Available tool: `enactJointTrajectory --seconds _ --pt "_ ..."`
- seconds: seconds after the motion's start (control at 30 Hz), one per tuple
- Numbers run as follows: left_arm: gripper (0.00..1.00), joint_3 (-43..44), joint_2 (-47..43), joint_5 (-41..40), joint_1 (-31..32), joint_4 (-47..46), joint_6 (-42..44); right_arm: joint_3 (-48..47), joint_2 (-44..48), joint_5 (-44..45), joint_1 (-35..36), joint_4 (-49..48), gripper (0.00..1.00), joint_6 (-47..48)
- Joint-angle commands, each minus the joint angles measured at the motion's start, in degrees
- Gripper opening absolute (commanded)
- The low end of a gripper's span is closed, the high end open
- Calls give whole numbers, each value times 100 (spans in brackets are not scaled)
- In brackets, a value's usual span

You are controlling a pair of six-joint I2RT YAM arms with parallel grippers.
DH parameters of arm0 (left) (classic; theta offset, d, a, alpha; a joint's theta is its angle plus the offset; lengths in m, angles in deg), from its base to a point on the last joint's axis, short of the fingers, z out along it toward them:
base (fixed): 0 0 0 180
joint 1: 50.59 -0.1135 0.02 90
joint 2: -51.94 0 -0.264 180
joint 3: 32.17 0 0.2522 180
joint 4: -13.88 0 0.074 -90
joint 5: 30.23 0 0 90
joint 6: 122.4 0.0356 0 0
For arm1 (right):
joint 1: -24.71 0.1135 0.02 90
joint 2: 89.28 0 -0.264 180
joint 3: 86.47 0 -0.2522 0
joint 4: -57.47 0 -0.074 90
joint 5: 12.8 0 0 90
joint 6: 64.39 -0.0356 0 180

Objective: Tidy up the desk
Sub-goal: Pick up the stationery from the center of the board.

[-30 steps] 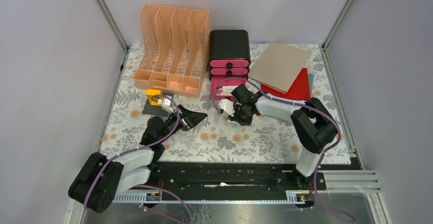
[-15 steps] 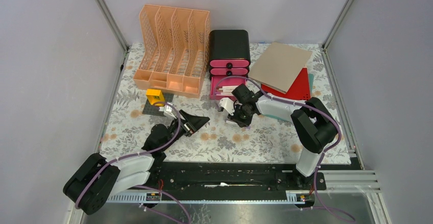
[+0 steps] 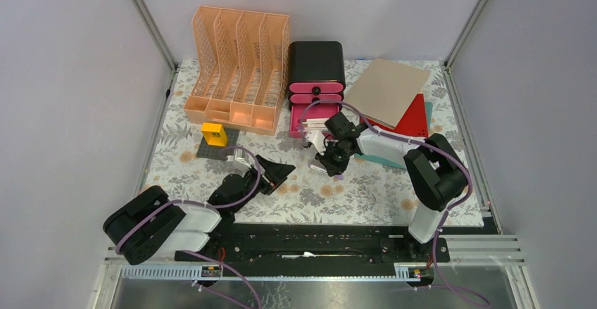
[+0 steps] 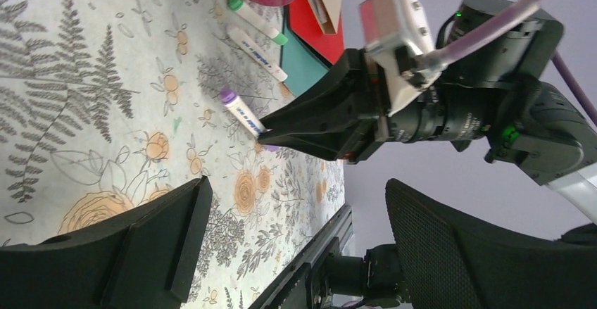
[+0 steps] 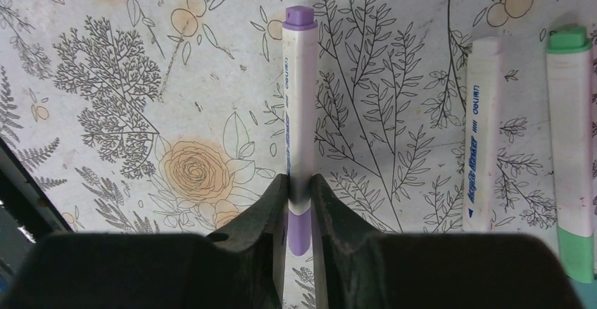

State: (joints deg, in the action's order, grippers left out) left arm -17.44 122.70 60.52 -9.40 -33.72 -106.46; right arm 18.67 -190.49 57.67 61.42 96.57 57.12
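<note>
Desk (image 3: 366,189), fern-and-flower cloth, fills the middle of the top view and carries everything below. Orange slotted file rack (image 3: 236,70), upper left of centre, at the back edge. Black drawer box (image 3: 316,66) with pink fronts, just right of the rack. Tan board (image 3: 386,91), upper right, lying over a red folder (image 3: 412,120). My left pincer (image 3: 277,173), lower centre-left, spread wide with nothing between its fingers. My right pincer (image 5: 300,182), centre of the top view, pinching a purple-capped white marker (image 5: 297,91) that lies on the cloth. Yellow block (image 3: 214,134), left of centre, on a dark grey square (image 3: 205,148). White marker (image 5: 481,133) with blue lettering and green-capped marker (image 5: 574,161), side by side at the right of my right wrist view.
</note>
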Motion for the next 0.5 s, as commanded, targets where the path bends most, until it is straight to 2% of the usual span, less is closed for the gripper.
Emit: enactJointTrajectory --seconds 0.0,0.2,0.47 --pt "98 69 406 -331 138 -729 -337 -76 300 -482 -134 -20 0 -202" --pt "98 336 965 -389 300 -948 -388 -103 430 -971 -264 -16 0 -345" --pt "85 847 2081 -391 475 -1478 -467 -139 488 -1628 -343 -3 0 -523"
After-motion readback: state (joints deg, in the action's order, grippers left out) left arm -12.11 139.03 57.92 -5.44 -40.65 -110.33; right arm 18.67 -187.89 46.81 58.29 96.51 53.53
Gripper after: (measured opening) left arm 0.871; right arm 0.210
